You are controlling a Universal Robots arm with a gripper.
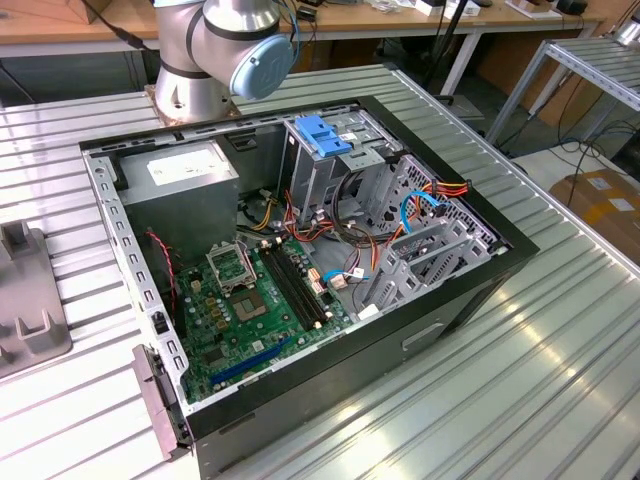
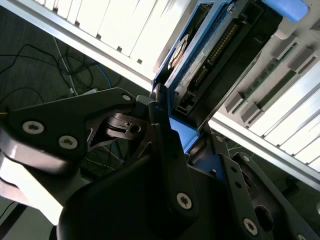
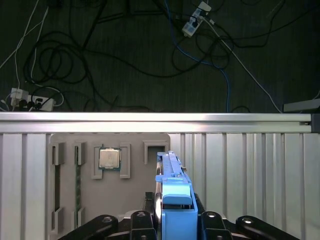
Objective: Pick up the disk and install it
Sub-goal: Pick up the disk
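While I hang over the grey tray (image 3: 100,205), grip: my gripper (image 3: 175,222) is closed on the disk (image 3: 172,190), with a finger (image 3: 142,222) against each flat side.
Disk: held edge-on above the tray's border, blue rail toward the first wrist camera; the second wrist view shows its circuit-board face.
Processor chip (image 3: 109,158): seated in the tray, near the disk.
Memory sticks (image 3: 77,182): in the tray's slots, beyond the chip.
Computer case (image 1: 300,395): open, motherboard bare.
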